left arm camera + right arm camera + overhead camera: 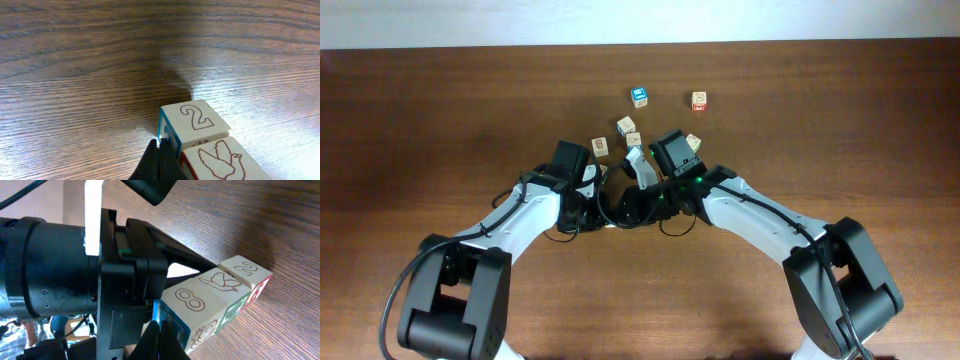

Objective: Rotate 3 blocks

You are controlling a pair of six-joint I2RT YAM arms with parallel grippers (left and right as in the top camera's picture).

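Right gripper point(160, 332) partly hides 3 touching blocks point(216, 292).

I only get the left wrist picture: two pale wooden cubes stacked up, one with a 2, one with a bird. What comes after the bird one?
Observer: The right wrist view shows a third pale wooden cube with an 8, touching the bird cube, so with the 2 cube they form one upright stack.
Operator: Are those the only cubes?
Observer: No. Overhead, a small blue-framed cube and a small red-framed cube stand apart, farther out on the brown wooden table.
Operator: And the other arm's claw?
Observer: The right claw is shut, holding nothing, its tips at the blue-edged side of the cube with an 8.
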